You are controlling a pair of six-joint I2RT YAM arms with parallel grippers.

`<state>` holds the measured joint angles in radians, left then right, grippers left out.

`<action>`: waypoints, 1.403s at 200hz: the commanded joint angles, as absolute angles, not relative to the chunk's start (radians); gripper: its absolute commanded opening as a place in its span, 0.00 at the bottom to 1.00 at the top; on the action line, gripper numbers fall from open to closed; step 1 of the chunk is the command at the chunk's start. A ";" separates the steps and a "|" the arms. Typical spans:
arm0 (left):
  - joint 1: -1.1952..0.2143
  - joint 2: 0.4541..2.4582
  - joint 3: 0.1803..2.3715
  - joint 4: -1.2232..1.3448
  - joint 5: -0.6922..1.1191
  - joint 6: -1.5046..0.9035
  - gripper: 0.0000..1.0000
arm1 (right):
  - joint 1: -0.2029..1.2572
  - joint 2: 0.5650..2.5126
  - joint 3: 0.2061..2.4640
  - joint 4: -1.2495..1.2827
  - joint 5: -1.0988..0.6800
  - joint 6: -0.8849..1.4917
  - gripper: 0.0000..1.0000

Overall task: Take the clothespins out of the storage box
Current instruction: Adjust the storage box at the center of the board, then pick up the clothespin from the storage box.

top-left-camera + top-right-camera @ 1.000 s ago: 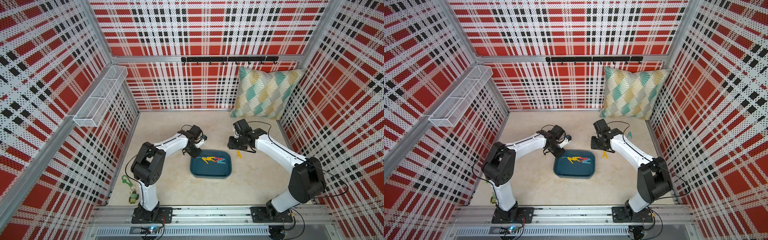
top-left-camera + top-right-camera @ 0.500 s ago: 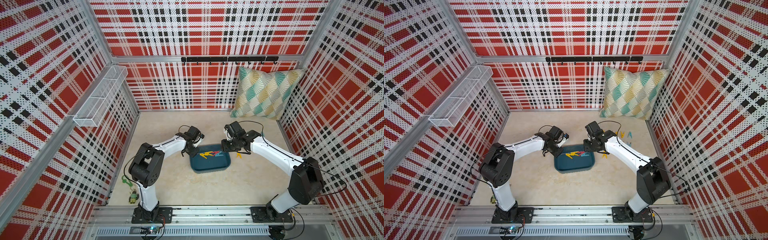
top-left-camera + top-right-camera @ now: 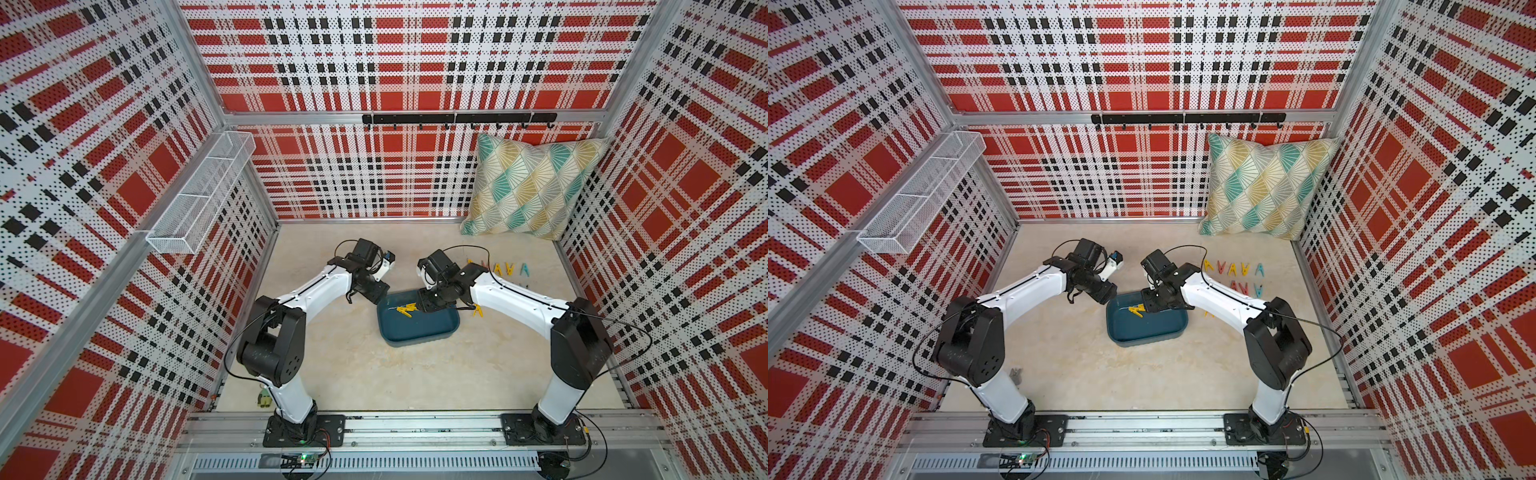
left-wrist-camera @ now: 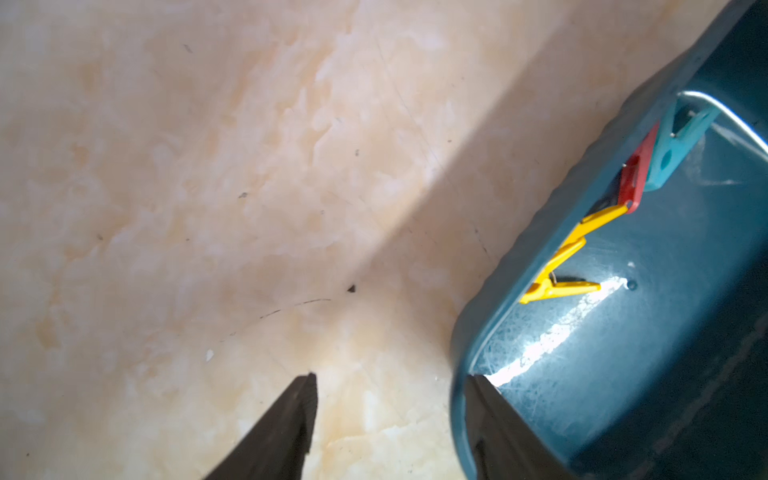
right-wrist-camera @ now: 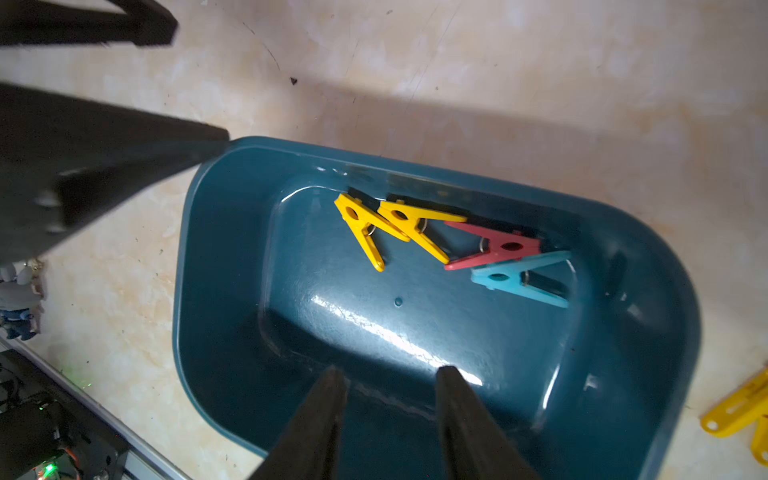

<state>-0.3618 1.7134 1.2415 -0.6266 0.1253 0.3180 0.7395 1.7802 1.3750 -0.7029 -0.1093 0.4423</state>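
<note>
Storage box [image 3: 419, 328] sits upright on the worktop [image 3: 353, 374], about midway between the two arms.

Four clothespins [image 5: 419, 224] lie flat on its floor, bunched along the long wall farthest from the arm bases. Two are yellow and overlap. Next comes a red one [image 5: 494, 247], then a light blue one [image 5: 519, 276] touching the red. In both top views only the yellow pair shows; the right arm covers the other two.

Left tool [image 4: 392, 376]: jaws spread, straddling a rounded corner of the box. One finger is outside over the bare worktop, the other just inside the rim. Cannot tell whether the inner finger touches the wall. It pinches nothing.

Right tool [image 5: 391, 370]: jaws spread and nothing between them. It hangs over the box floor, on the side away from the pins and clear of them.

Laid-out pegs [image 3: 1231, 269] form a row on the worktop to the right, toward the pillow [image 3: 1262, 183]. A second row lies behind the right arm, partly hidden. A single yellow peg [image 3: 478, 310] lies just beside the box's right end.
</note>
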 commanded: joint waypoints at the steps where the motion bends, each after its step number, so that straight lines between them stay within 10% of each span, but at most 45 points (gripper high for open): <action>1: -0.292 1.661 1.262 -0.598 0.196 0.288 0.62 | 0.776 1.837 1.423 -0.688 -0.113 0.425 0.42; 280: -0.279 1.700 1.237 -0.537 0.127 0.204 0.66 | 0.830 2.160 1.632 -0.781 0.021 0.360 0.34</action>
